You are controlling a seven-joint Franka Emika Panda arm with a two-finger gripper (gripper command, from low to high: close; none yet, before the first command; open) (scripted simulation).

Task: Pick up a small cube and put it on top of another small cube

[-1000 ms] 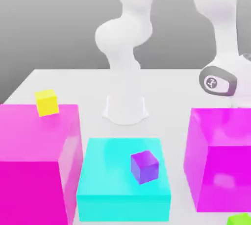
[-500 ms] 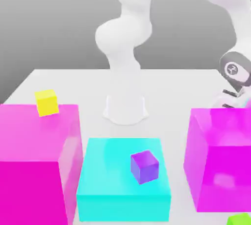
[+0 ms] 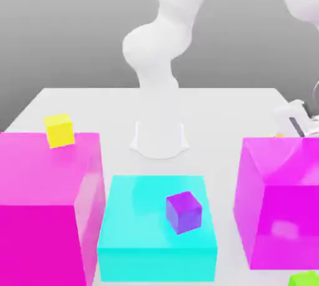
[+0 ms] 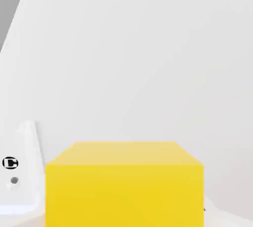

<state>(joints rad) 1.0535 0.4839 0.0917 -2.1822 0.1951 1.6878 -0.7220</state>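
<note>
The table spans the exterior view; a magenta block sits at its lower right. Above this block's far edge, near the right of the frame, the end effector is closed on the golden-yellow small cube.

Open table between the magenta blocks' rear edges, with the tall right-hand magenta block blocking passage toward the cyan block.

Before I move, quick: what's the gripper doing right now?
Gripper: closed, apparently holding the golden-yellow small cube, which sits right at the hand.
</note>
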